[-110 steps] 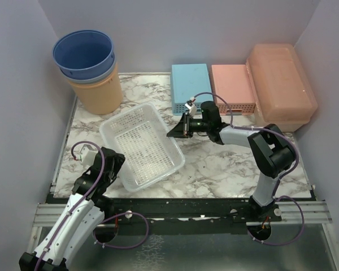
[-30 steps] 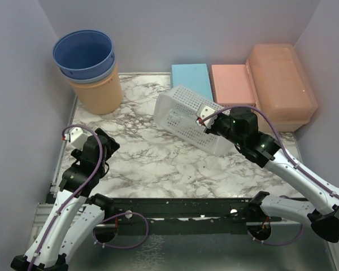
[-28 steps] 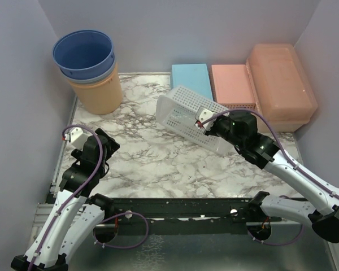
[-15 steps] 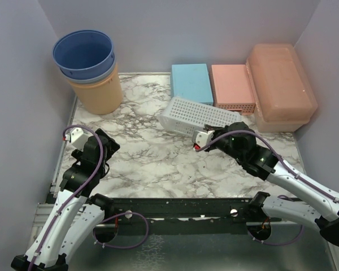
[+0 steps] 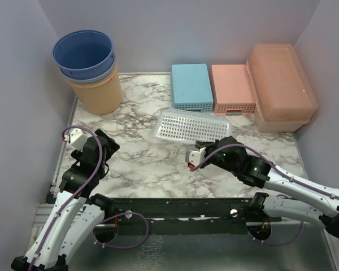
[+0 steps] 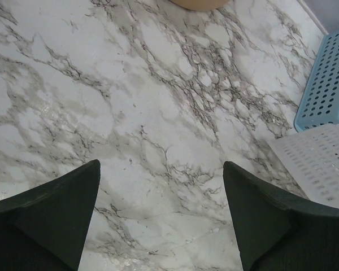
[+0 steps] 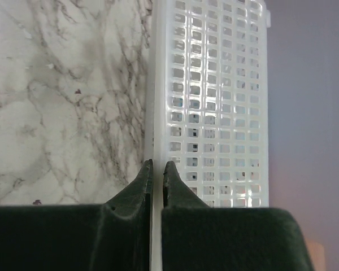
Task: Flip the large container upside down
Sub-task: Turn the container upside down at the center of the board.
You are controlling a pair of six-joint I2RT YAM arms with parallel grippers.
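Just ahead of right tool (image 7: pixel 156 166), large white container (image 5: pixel 192 125); rim pinched

A robot lab cell is indicated: a marble-patterned table (image 5: pixel 141 164) is enclosed by plain walls (image 5: pixel 214 28) and edged by a metal rail (image 5: pixel 313 212).

No text, label, brand or number is showing readably on the white basket (image 5: pixel 192 125), blue basket (image 5: pixel 191 86), pink basket (image 5: pixel 231 84), peach box (image 5: pixel 281 79), buckets (image 5: pixel 95 90) or marble table (image 5: pixel 141 161) in any view.
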